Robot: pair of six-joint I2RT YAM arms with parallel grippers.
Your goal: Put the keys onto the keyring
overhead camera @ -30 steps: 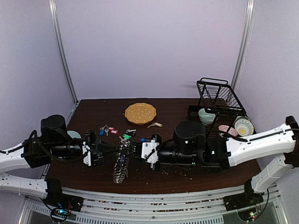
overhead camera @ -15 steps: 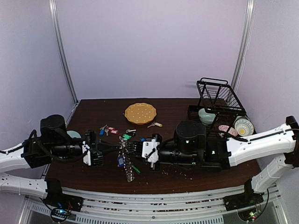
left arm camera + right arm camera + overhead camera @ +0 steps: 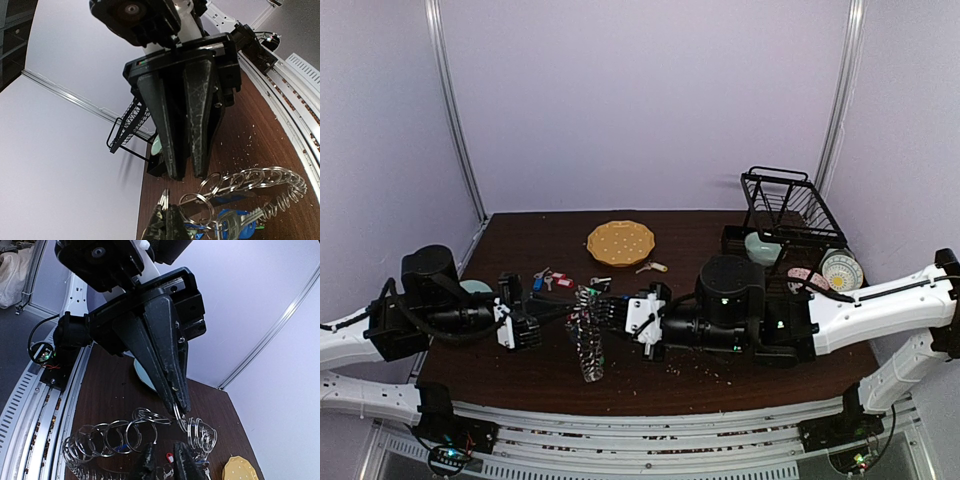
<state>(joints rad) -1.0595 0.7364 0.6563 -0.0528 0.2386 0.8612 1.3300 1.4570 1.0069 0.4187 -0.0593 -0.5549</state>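
Both arms are meeting low over the table, on the near side of the plate. The left gripper is pinching shut on one loop of the keyring, which is drooping in front of the plate as a string of rings between the two claws. The right gripper is facing it with its jaws nearly together. I cannot tell whether they are clamping anything. A blue-tagged key is hanging among the rings. Loose keys with blue and red tags are lying front-left of the plate, and another key is lying just right of it. The task is looking partly done at best, with several keys waiting to be threaded.
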